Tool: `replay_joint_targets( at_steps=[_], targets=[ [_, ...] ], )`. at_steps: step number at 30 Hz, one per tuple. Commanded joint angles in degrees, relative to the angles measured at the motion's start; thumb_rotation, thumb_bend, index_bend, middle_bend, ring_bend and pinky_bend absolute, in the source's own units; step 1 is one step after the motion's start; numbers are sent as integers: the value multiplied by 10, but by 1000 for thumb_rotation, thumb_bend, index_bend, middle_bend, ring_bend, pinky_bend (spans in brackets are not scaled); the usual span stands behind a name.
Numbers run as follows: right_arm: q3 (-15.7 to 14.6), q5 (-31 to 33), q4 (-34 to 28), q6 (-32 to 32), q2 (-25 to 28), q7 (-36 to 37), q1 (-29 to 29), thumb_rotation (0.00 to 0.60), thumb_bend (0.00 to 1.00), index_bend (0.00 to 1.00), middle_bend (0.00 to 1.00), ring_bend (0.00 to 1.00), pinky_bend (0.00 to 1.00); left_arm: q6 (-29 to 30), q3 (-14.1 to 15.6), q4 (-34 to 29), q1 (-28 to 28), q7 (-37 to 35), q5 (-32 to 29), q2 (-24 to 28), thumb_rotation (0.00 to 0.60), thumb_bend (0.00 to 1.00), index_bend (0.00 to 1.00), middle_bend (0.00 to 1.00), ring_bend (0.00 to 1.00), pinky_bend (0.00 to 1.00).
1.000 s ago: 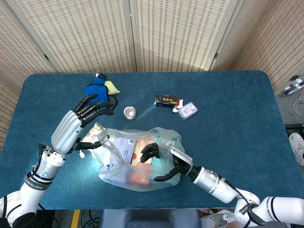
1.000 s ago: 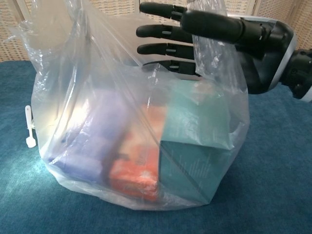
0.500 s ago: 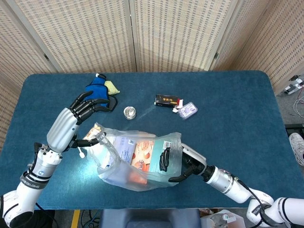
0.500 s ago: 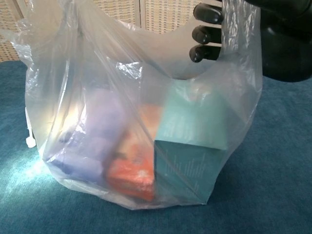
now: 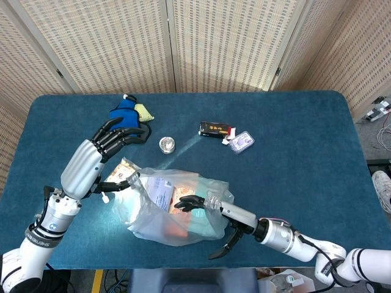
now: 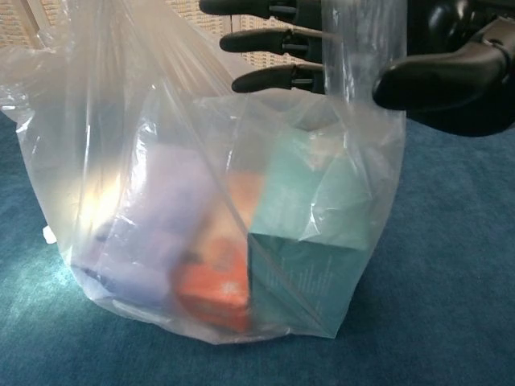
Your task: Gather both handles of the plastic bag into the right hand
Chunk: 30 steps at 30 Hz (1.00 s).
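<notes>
The plastic bag [image 5: 174, 207] is thin, clear and crinkled, sitting on the blue counter [image 5: 293, 152] between the two hands. Through its film the chest view shows a teal box [image 6: 310, 241] on the right-hand side, an orange packet [image 6: 213, 289] low in the middle and a pale purple pack [image 6: 153, 233] beside that; all three are blurred by the plastic.

The right hand [image 5: 204, 210] is at the bag's near right edge. Its fingers [image 6: 273, 48] are stretched out and spread, reaching over the bag's mouth, with a strip of the film, one handle [image 6: 350, 48], running up across the palm between fingers and thumb. The thumb stands apart from the fingers, so the hand is wide open; whether the strip is actually pinched cannot be told.

The left hand [image 5: 101, 155] is on the bag's far left side, fingers fanned out and spread. Its thumb side lies against the other handle [image 5: 131, 183], which rises to a point there; a firm hold cannot be confirmed.

Beyond the left hand's fingertips lies a blue pouch [image 5: 125, 116].
</notes>
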Motion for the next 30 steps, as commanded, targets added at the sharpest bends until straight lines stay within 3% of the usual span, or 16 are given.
replay_joint_targets(
  at_steps=[1, 30],
  targets=[
    [1, 4, -2, -1, -2, -2, 3, 600, 36, 16, 77, 35, 118, -5, -2, -7, -2, 5, -5, 4, 600, 263, 245, 215, 202, 68],
    [31, 63, 12, -42, -44, 24, 72, 600, 24, 14, 75, 23, 106, -86, -24, -60, -59, 70, -79, 2, 600, 263, 206, 214, 190, 68]
  ],
)
